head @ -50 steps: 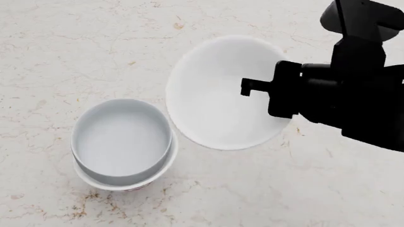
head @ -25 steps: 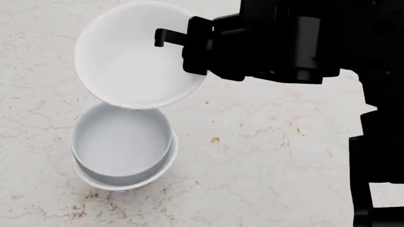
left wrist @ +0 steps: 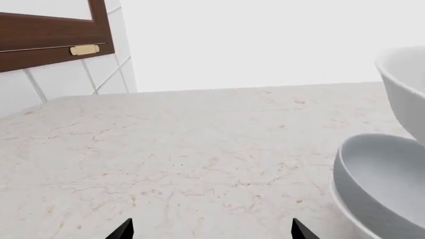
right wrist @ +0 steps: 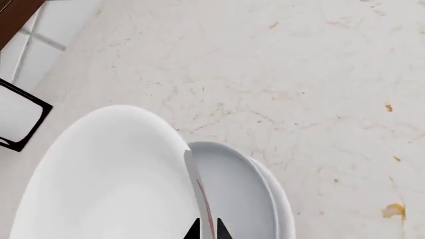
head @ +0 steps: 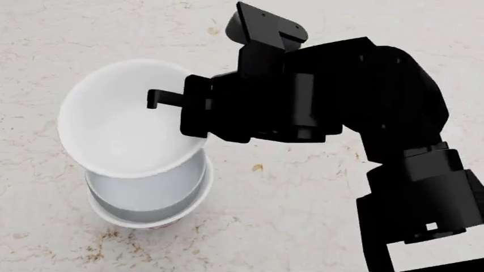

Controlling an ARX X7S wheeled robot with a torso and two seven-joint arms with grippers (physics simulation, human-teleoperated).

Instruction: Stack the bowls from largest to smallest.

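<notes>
Plain white bowl [head: 124, 127] clamped at rim by right gripper [head: 162, 97], overlapping grey bowl [head: 147, 195] nested in heart bowl [head: 151, 222], lower left. Left gripper [left wrist: 209, 231] fingers spread apart over marble counter [head: 302, 192].

No legible text, labels, brands, numbers or signs anywhere.

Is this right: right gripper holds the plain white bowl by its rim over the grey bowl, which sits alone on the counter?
Not quite. The right gripper does hold the plain white bowl by its rim over the grey bowl, but the grey bowl isn't alone: it is nested inside another white bowl, whose rim shows around it in the head view.
</notes>
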